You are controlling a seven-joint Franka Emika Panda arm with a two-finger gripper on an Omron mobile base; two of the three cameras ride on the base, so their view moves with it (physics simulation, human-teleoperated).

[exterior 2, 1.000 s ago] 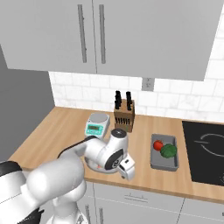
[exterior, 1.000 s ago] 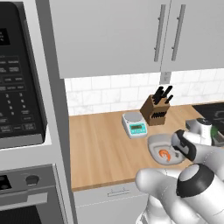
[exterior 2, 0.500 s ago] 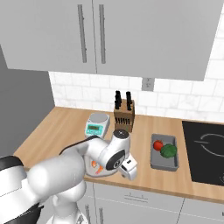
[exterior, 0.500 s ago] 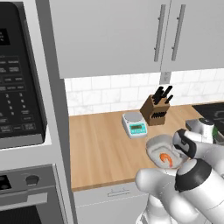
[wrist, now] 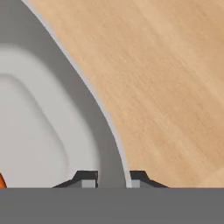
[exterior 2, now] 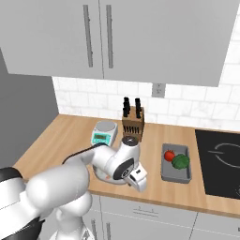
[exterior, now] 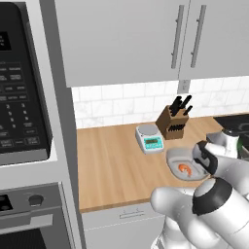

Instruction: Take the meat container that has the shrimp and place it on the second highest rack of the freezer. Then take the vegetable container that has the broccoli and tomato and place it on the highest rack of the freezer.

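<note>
The meat container point(exterior: 179, 156), a shallow light-grey tray with one orange shrimp point(exterior: 185, 168), lies on the wooden counter near its front edge. My gripper point(exterior: 206, 163) is down at the tray's right side. In the hand view the gripper point(wrist: 113, 178) straddles the rim of the meat container point(wrist: 43, 122), one fingertip inside and one outside, both pressed to the wall. The arm covers most of the tray point(exterior 2: 100, 176) in the right base view. The vegetable container point(exterior 2: 176, 169) with a tomato point(exterior 2: 169, 155) and broccoli point(exterior 2: 181, 161) sits to the right. The freezer is out of view.
A knife block point(exterior: 173, 121) and a small kitchen scale point(exterior: 150, 138) stand behind the tray by the tiled wall. A black stovetop point(exterior 2: 220, 161) lies right of the vegetable container. A microwave and oven column point(exterior: 24, 107) bounds the counter on the left; cabinets hang above.
The hand has moved a little to the right at the tray's right edge, and the elbow has shifted slightly. The tray has shifted slightly; the other things on the counter have stayed put.
</note>
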